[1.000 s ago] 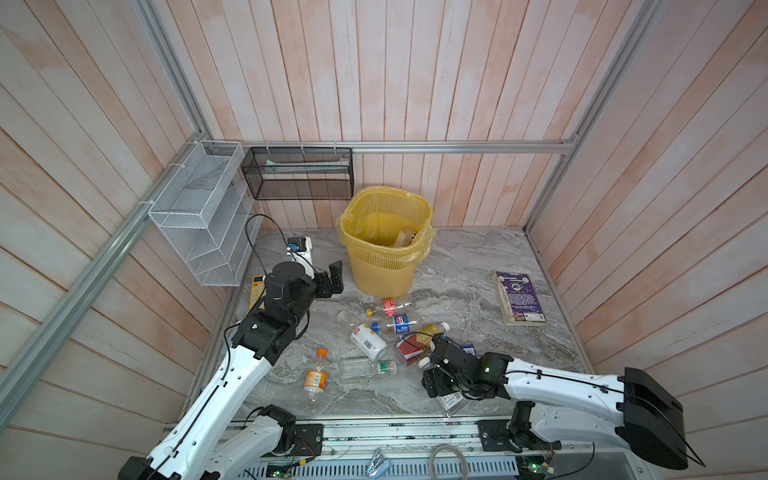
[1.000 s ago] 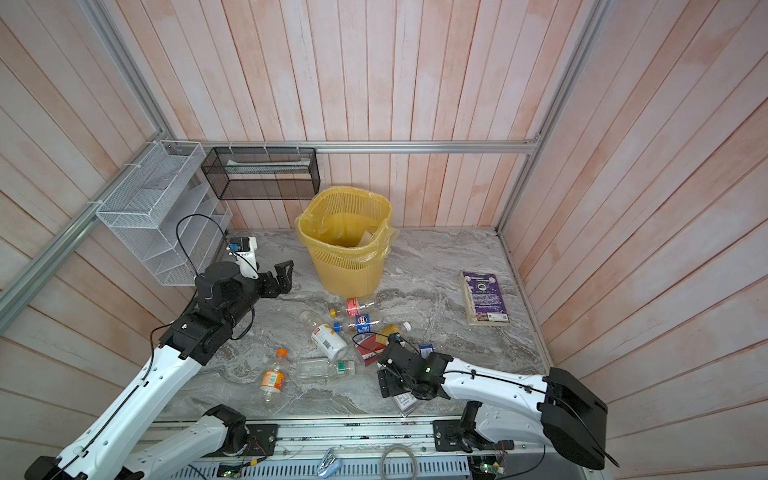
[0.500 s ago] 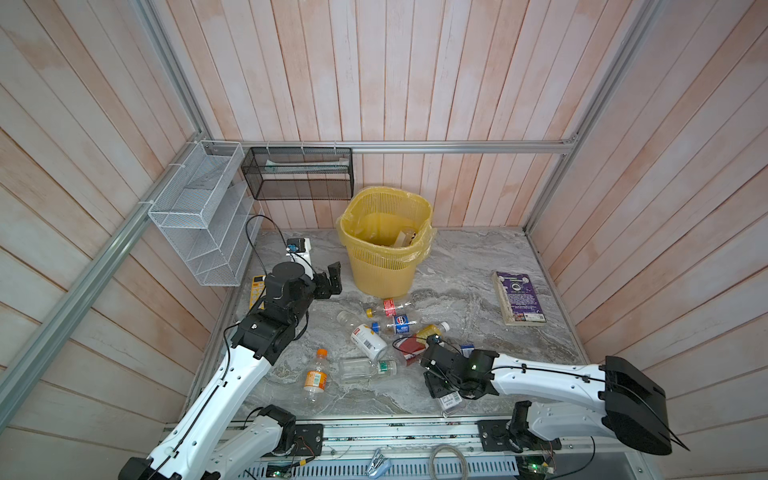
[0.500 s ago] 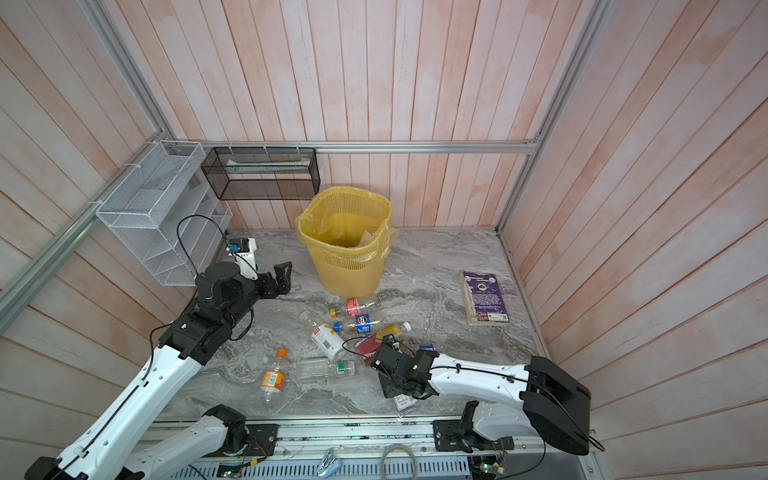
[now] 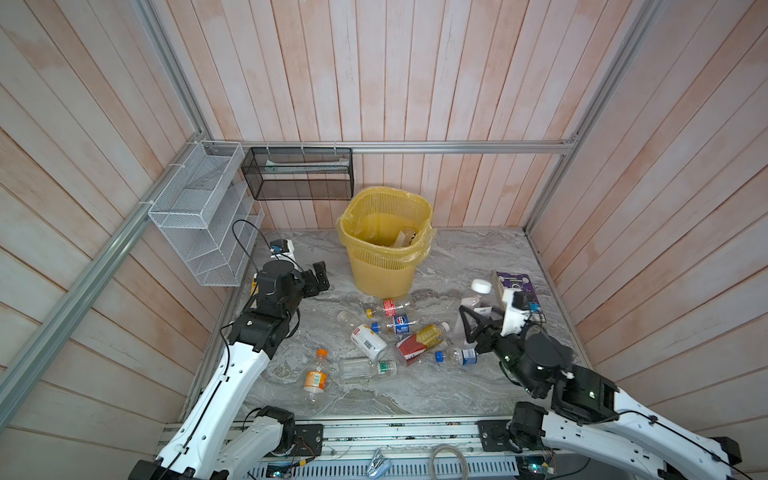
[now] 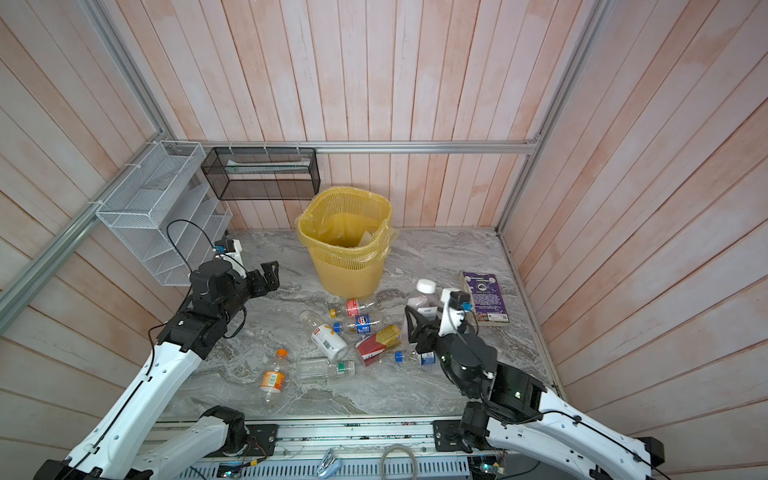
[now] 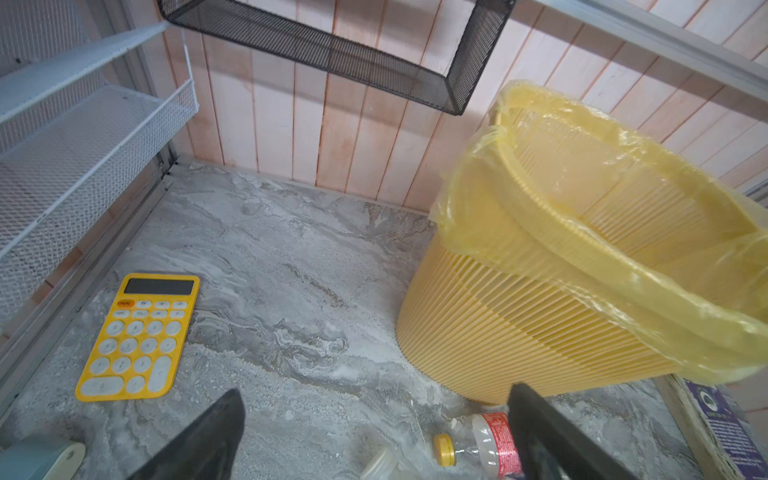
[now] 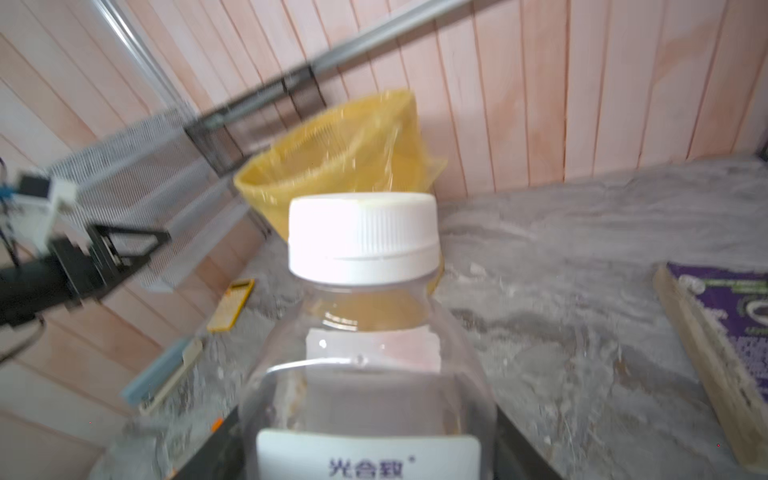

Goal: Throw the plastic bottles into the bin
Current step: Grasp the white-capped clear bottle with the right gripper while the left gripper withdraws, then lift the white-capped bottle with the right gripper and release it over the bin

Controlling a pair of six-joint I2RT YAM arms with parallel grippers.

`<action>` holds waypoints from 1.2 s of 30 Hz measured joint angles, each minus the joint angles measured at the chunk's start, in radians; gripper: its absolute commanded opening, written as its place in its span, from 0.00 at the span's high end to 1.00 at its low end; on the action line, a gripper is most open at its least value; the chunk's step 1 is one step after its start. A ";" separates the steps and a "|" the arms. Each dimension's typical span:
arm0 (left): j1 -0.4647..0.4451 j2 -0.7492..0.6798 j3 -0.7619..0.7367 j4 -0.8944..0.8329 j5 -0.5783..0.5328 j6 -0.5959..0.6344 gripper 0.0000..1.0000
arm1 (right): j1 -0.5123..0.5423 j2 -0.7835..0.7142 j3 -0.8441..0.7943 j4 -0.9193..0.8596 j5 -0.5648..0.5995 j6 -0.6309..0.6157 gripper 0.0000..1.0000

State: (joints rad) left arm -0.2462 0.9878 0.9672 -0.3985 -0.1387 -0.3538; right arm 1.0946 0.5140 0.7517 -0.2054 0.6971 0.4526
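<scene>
Clamping clear plastic bottle (image 8: pixel 361 365) w/ ribbed white cap (image 8: pixel 363 239): R pincer (image 8: pixel 365 453), seemingly; L pincer (image 7: pixel 376 395) apart nr lattice bin (image 7: pixel 540 316).

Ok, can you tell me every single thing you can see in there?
bin: one, yellow, by the back wall, something pale inside.
loose bottles: seven, clear, mixed caps and labels, lying in front of the bin.
white-capped bottle: one, clear, held upright on the right side.
book: one, purple, right edge of the table.
calculator: one, yellow, left side below the wire rack.
wire rack: one, white, left wall.
mesh basket: one, black, back wall.
table: one, grey marble.
left arm: one, white and black, left of the bin, jaws open, empty.
right arm: one, white and black, jaws shut on the white-capped bottle.
</scene>
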 measured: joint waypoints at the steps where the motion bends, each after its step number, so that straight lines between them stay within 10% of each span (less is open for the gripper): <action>1: 0.008 0.004 -0.006 -0.006 0.004 -0.008 0.00 | -0.006 -0.002 0.019 0.075 0.028 -0.066 0.60; 8: 0.013 0.013 -0.035 -0.023 0.029 -0.041 0.00 | -0.125 0.262 0.334 0.345 -0.017 -0.373 0.60; 17: 0.012 0.010 -0.062 -0.037 0.056 -0.074 0.00 | -0.494 0.877 0.809 0.305 -0.525 -0.289 0.54; 22: 0.012 0.009 -0.062 -0.066 0.055 -0.077 0.00 | -0.504 1.243 1.122 0.071 -0.703 -0.273 0.00; 36: 0.013 -0.027 -0.056 -0.147 0.030 -0.077 0.00 | -0.578 0.975 1.045 -0.027 -0.703 -0.280 0.00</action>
State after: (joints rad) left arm -0.2337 0.9604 0.9108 -0.5453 -0.1089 -0.4309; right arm 0.5163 1.4891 1.7966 -0.2325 -0.0055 0.1730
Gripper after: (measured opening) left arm 0.998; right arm 0.994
